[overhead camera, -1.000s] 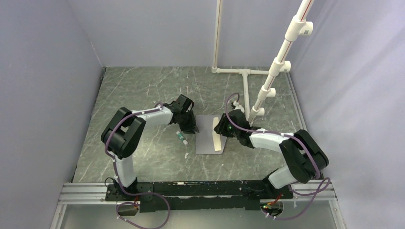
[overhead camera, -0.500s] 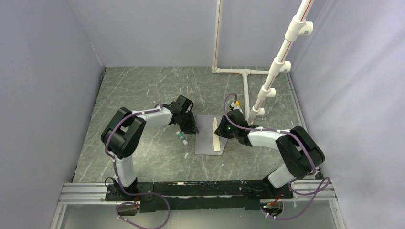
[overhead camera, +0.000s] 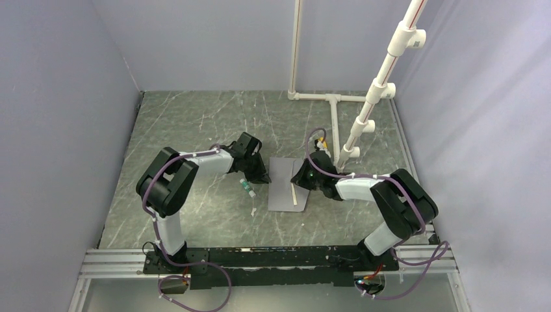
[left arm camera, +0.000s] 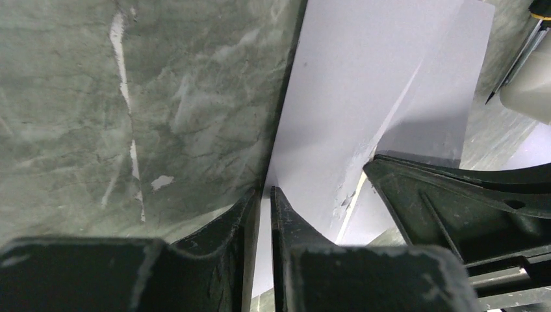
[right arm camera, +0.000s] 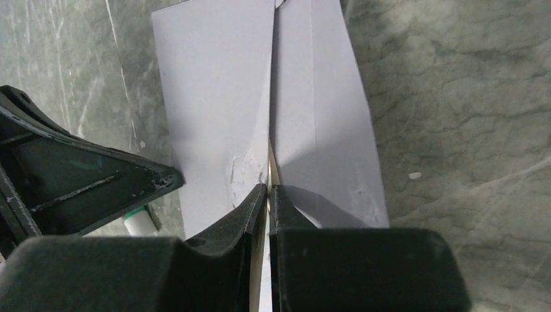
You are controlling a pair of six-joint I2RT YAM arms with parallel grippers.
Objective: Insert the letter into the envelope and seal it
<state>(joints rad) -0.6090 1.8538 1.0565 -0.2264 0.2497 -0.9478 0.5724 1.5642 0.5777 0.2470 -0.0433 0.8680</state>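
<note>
The grey envelope (overhead camera: 281, 188) lies flat between my two grippers, its flap (right arm camera: 318, 110) spread open to the right. Only a thin tan sliver of the letter (overhead camera: 295, 194) shows along the flap's fold; the rest is hidden inside the envelope. My right gripper (right arm camera: 268, 190) is shut down to a hairline slit right over that tan edge (right arm camera: 270, 168), tips touching the paper. At the envelope's opposite long edge (left arm camera: 286, 130), my left gripper (left arm camera: 265, 195) is shut to a narrow slit, one finger over the table and one over the envelope. Nothing is visibly pinched in either.
A small white glue stick with a green band (overhead camera: 247, 188) lies on the marble table just left of the envelope, under the left wrist. A white pipe stand (overhead camera: 354, 130) rises behind the right arm. Grey walls close in both sides.
Both grippers' jaws have closed, the right one much more. The right gripper has come down a little, and the tan strip of the letter showing at the fold has narrowed.
</note>
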